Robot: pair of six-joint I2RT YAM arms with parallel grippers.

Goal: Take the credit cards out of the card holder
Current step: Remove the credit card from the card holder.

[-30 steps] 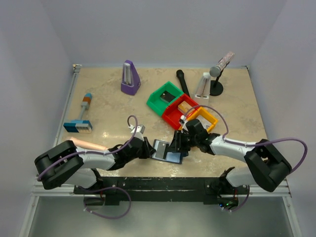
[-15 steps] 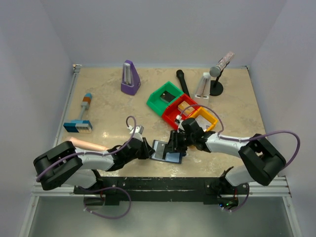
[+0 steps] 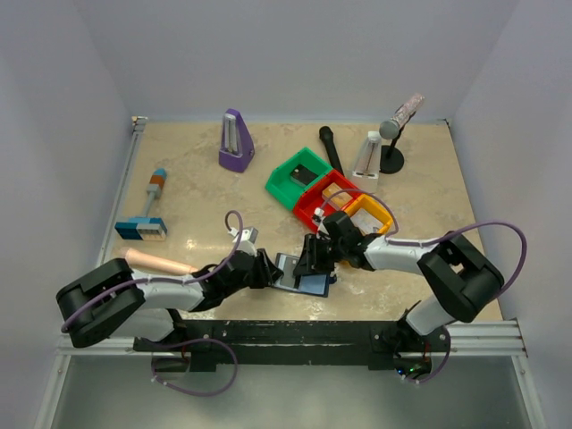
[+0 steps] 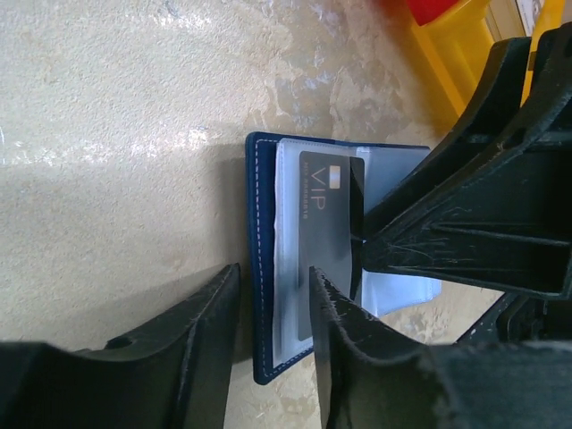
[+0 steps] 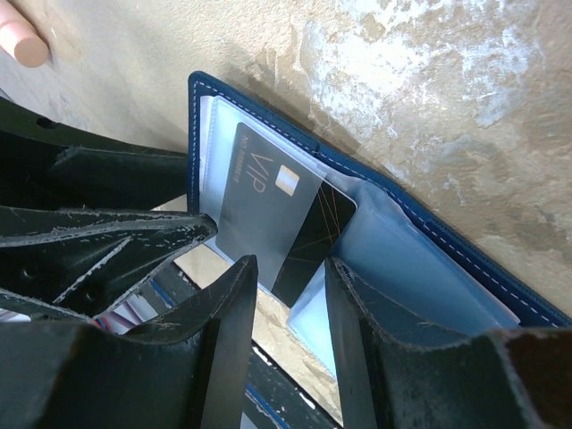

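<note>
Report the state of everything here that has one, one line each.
card holder, open flat on the table.
VIP card, lying in the holder, not yet out.
left hand, open, straddling the holder's edge.
right hand, open, tips at the card's end.
purple metronome, standing upright.
green bin, holding a flat black piece.

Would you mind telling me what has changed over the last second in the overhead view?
The right gripper has edged left, further over the open card holder, and its elbow has swung inward. The left gripper and the card holder stayed about where they were; no visible grasp or release.
</note>
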